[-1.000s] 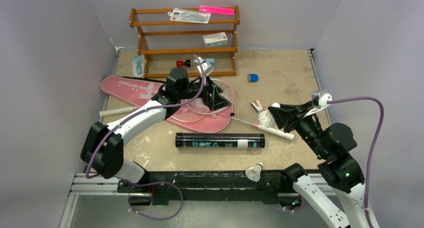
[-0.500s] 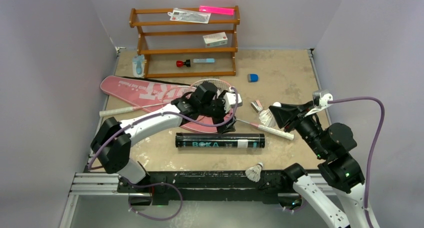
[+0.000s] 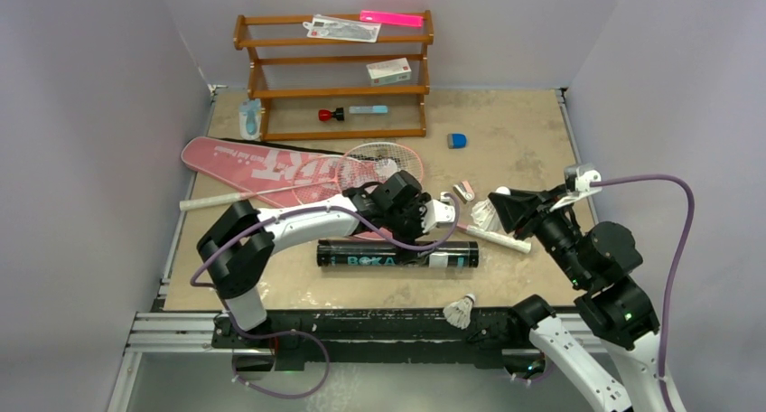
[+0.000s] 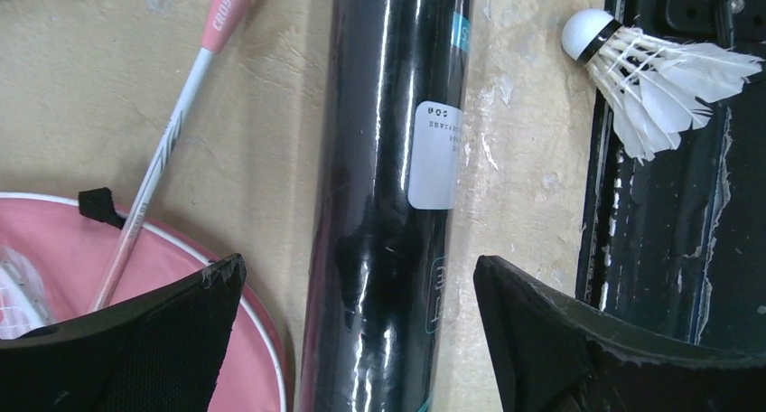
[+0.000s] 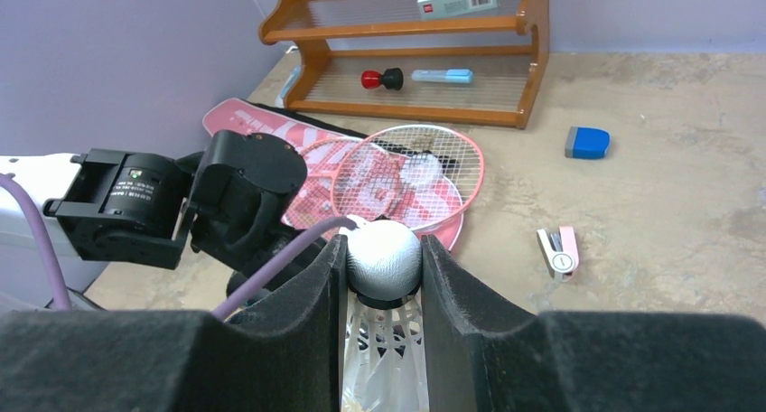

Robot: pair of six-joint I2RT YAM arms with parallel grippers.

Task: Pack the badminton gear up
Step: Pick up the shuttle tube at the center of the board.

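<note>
The black BOKA tube (image 3: 397, 254) lies along the table's front. My left gripper (image 4: 357, 267) is open just above it, a jaw on either side of the tube (image 4: 388, 204), not touching; it also shows in the top view (image 3: 417, 234). My right gripper (image 5: 384, 249) is shut on a white shuttlecock (image 5: 384, 260), cork outward, held above the table at the right (image 3: 499, 209). A second shuttlecock (image 3: 462, 310) lies on the black front rail (image 4: 650, 69). Two pink rackets (image 3: 384, 163) lie on the pink SPORT bag (image 3: 262, 163); one white handle (image 3: 501, 240) lies under my right gripper.
The brown wooden rack (image 3: 334, 69) stands at the back with a small white box (image 3: 388, 70) and small items on its shelves. A blue block (image 3: 457, 141) and a pink-white clip (image 3: 464, 191) lie on the table's right half. Walls close both sides.
My left arm has swung from over the rackets and bag toward the front right, and its open gripper now sits over the black tube. The right arm has not moved.
</note>
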